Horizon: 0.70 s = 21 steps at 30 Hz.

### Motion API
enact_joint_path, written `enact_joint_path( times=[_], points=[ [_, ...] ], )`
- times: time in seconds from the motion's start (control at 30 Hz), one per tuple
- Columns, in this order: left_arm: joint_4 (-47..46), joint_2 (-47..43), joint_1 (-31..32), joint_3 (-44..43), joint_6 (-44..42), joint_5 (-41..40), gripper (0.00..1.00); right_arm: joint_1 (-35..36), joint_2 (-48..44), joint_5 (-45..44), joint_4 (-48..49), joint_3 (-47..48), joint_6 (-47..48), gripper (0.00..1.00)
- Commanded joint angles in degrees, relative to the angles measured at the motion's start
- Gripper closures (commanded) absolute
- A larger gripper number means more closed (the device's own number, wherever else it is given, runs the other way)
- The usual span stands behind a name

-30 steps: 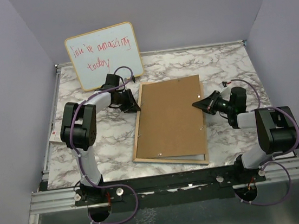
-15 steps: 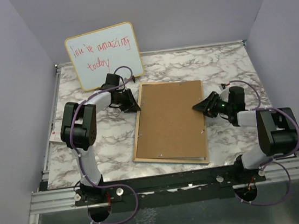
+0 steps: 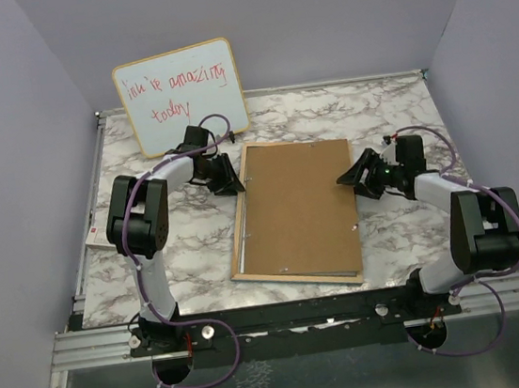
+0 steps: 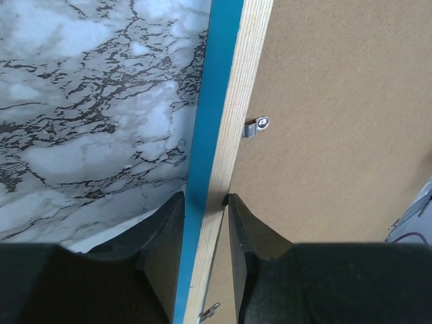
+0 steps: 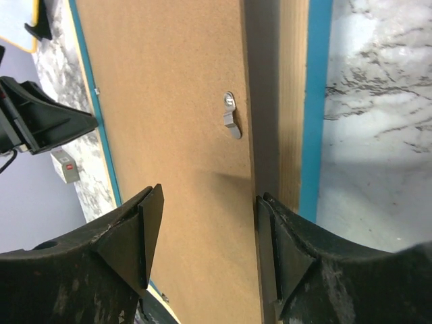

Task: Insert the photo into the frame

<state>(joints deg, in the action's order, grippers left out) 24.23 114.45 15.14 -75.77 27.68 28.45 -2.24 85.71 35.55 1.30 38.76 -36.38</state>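
Note:
The frame (image 3: 239,239) lies face down on the marble table, its light wood and blue edge (image 4: 226,101) showing. A plain brown backing board (image 3: 299,208) covers its opening, with a metal clip (image 4: 255,127) at the rim. The photo is hidden from every view. My left gripper (image 3: 232,182) sits at the frame's far left edge, its jaws (image 4: 204,197) shut on that thin edge, one finger on each side. My right gripper (image 3: 351,181) is at the frame's right side. It stands open (image 5: 209,196) over the board (image 5: 169,101), one finger beside the board's right edge.
A whiteboard (image 3: 181,95) with red handwriting leans against the back wall behind my left arm. A small white box (image 3: 97,235) lies at the table's left edge. A second clip (image 5: 231,118) sticks up from the board near my right fingers. Purple walls close in on three sides.
My right gripper has opened beside the board's right edge and drawn back a little to the right. The board now lies flatter in the frame. My left arm has barely moved.

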Motion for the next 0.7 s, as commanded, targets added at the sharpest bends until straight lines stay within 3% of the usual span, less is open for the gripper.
enact_joint_path(
  times=[0.0, 0.17, 0.4, 0.5, 0.67],
  points=[
    [1.9, 1.4, 0.3, -1.3, -0.4, -0.6, 0.67, 0.7, 0.1, -3.0, -4.5, 0.5, 0.4, 0.38],
    [1.9, 1.7, 0.3, -1.0, -0.6, 0.3, 0.72, 3.8, 0.9, -4.0, -1.9, -1.0, -3.4, 0.56],
    [1.9, 2.0, 0.3, -0.5, -0.8, 0.9, 0.76, 5.8, 2.0, -5.9, -0.3, -1.2, -5.9, 0.67],
    [2.0, 2.0, 0.3, -0.7, -0.9, 0.8, 0.76, 5.8, 1.6, -6.5, -1.2, -0.7, -5.1, 0.63],
    [2.7, 2.0, 0.2, -1.7, -1.0, 0.1, 0.74, 5.8, 1.6, -9.2, -9.2, 3.2, -2.0, 0.4]
  ],
)
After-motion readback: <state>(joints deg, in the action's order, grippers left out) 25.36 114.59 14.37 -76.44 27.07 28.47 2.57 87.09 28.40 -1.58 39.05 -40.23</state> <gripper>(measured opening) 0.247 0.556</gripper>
